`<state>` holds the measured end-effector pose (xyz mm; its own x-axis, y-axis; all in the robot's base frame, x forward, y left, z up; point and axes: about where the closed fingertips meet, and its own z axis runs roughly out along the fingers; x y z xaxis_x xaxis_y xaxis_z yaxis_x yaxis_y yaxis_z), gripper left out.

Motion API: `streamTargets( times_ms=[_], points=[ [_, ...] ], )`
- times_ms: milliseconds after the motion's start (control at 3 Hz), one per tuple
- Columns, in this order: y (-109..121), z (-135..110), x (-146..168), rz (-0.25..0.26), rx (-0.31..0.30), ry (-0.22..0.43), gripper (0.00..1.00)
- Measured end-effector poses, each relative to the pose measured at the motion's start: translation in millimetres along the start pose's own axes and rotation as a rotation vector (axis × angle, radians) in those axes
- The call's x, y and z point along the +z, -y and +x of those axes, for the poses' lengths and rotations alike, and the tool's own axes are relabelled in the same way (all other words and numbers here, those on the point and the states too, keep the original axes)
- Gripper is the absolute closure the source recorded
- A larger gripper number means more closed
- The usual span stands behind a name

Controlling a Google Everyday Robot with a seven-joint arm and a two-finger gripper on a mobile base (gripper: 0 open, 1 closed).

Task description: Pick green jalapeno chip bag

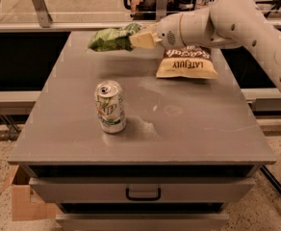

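1. A grey worktop (203, 124) with drawers beneath, seen from the front and slightly above
2. The robot's white arm (236, 18) reaches in from the right across the far side of the worktop
3. Its end effector (134, 40) is near the far edge, left of centre, with cream fingers (145, 37) closed narrowly on the right end of the green jalapeno chip bag (108, 39)
4. The crinkled, light-green bag stretches leftward from the fingers; it is held up clear of the surface
5. A brown-and-yellow Late July chip bag (186, 64) lies flat just under the arm, right of the green bag
6. A green-and-white soda can (110, 107) stands upright nearer the front, well apart from both bags
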<state>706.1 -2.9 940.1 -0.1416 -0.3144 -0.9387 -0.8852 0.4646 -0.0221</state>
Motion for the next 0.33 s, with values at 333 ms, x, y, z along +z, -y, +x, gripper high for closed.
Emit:
streamTargets(
  times_ms=[333],
  points=[
    [-0.1, 0.0, 0.1, 0.000, 0.000, 0.000, 1.00]
  ],
)
